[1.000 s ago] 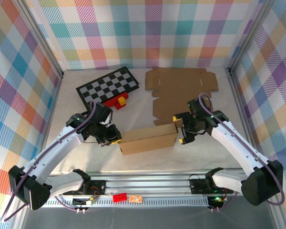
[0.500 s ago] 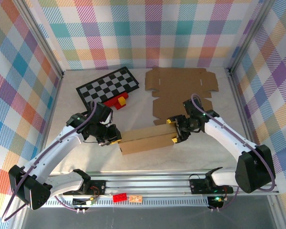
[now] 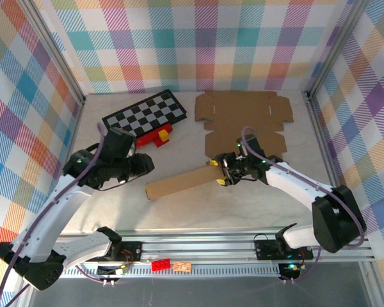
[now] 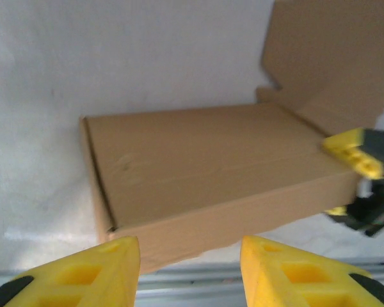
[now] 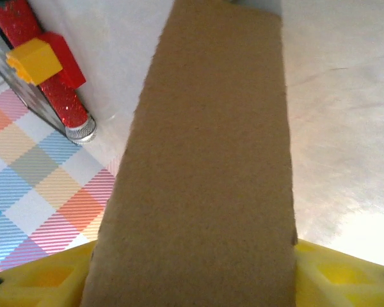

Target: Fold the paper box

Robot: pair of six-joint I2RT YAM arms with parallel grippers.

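— Well, layout?
— On the table (image 3: pixel 198 214): flat cardboard sheet (image 3: pixel 243 118) at 1 o'clock from its centre; checkerboard (image 3: pixel 147 114) at 11; paper box (image 3: pixel 182 182) at centre, long axis 8 to 2 o'clock.
— Claws?
— Closed on the box's 2 o'clock end, the right gripper (image 3: pixel 217 173), cardboard pinched between its fingers; near the 9 o'clock end, the left gripper (image 4: pixel 189 252), spread apart, holding nothing; red-and-yellow block (image 3: pixel 155 135) at the checkerboard's 6 o'clock edge.

The paper box (image 3: pixel 182 181) lies mid-table, flat cardboard sheet (image 3: pixel 243 121) behind it, checkerboard (image 3: pixel 144 115) back left
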